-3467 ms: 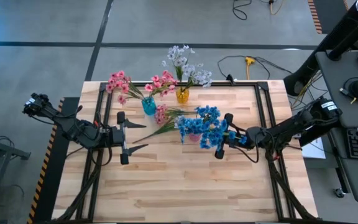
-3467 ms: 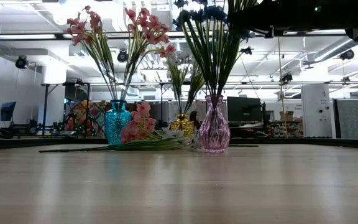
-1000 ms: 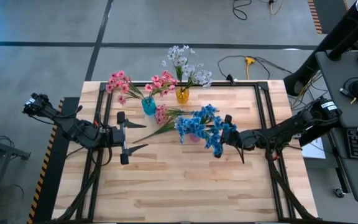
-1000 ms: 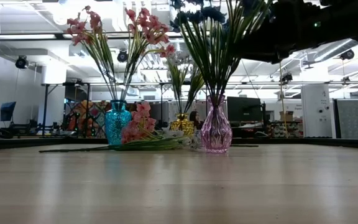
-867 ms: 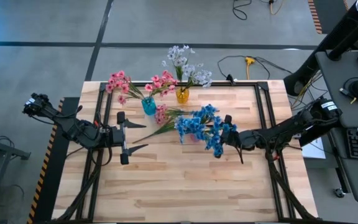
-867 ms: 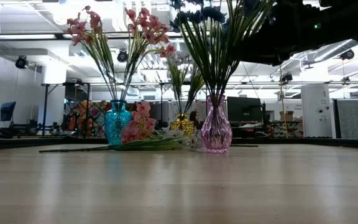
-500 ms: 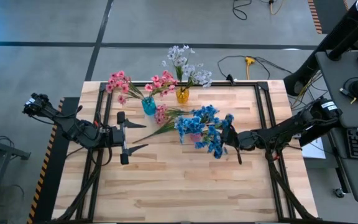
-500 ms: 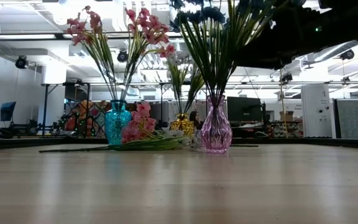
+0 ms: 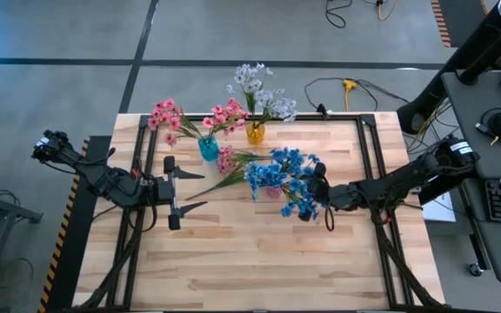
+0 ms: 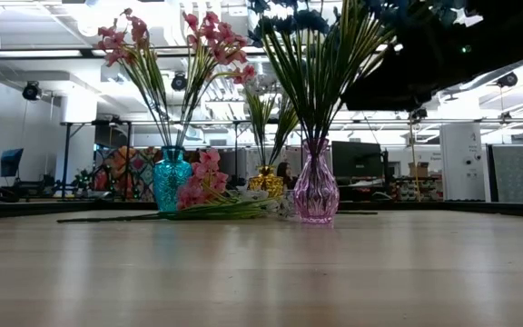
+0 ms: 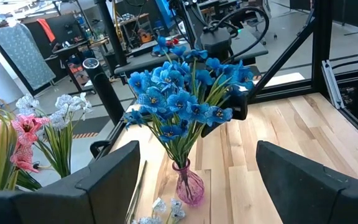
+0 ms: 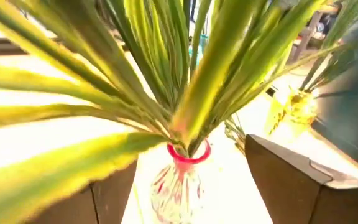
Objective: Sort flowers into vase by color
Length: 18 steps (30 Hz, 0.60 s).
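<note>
Blue flowers [image 9: 281,178] stand with their stems in a pink glass vase [image 10: 316,193] at mid-table. My right gripper [image 9: 323,195] is open just right of the bunch. In the right wrist view its fingers [image 12: 294,180] stand on either side of the green stems [image 12: 185,93] above the vase mouth; I cannot tell whether they touch them. A loose pink flower spray [image 9: 226,165] lies flat on the table beside the vases. My left gripper [image 9: 191,191] waits open at the table's left, facing the blue flowers [image 11: 179,99].
A teal vase [image 9: 208,148] with pink flowers and a yellow vase [image 9: 255,132] with white flowers stand near the far edge. Bare wood [image 9: 259,261] lies toward the near edge. A black frame [image 9: 368,148] runs along the table's sides.
The blue sprays have fanned out in the pink vase, the one nearest my right gripper leaning over toward the table's right. The right arm has come down a little and its gripper has opened.
</note>
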Each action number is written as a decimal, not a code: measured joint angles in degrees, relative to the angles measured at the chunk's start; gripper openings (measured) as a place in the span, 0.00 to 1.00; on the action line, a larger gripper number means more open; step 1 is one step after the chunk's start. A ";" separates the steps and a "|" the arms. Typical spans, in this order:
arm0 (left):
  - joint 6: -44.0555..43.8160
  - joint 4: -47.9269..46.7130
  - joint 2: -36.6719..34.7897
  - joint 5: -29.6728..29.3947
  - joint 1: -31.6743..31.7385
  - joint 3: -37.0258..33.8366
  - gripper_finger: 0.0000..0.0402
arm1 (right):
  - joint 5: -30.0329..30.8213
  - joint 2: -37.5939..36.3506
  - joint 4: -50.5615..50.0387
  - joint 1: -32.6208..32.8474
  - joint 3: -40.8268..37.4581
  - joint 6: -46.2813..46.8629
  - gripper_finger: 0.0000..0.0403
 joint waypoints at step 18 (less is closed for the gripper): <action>-0.01 -0.24 0.00 -0.01 0.00 0.00 0.75 | 2.98 -10.03 -23.85 0.09 0.00 10.83 0.70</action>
